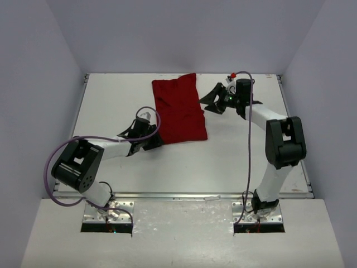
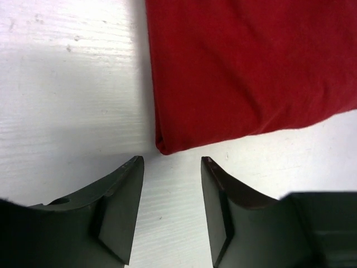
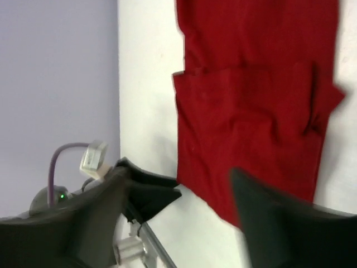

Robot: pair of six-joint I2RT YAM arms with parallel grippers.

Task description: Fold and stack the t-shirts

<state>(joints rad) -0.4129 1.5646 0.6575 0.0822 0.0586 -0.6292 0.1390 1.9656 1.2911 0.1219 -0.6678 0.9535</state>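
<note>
The deep-red t-shirt (image 1: 179, 109) lies folded into a long rectangle at the back middle of the white table (image 1: 111, 95). My left gripper (image 1: 152, 139) is open and empty, low on the table just short of the shirt's near-left corner. In the left wrist view that folded corner (image 2: 165, 146) sits right ahead of the gap between my fingers (image 2: 125, 190). My right gripper (image 1: 212, 101) is open and empty, just off the shirt's right edge. The right wrist view shows the shirt (image 3: 251, 100) laid flat with small creases, and the left gripper (image 3: 150, 192) beyond it.
Lavender walls close in the table at the back and on both sides (image 1: 56, 56). A metal rail (image 1: 184, 196) runs along the table's near edge. Purple cables loop off both arms (image 1: 56, 156).
</note>
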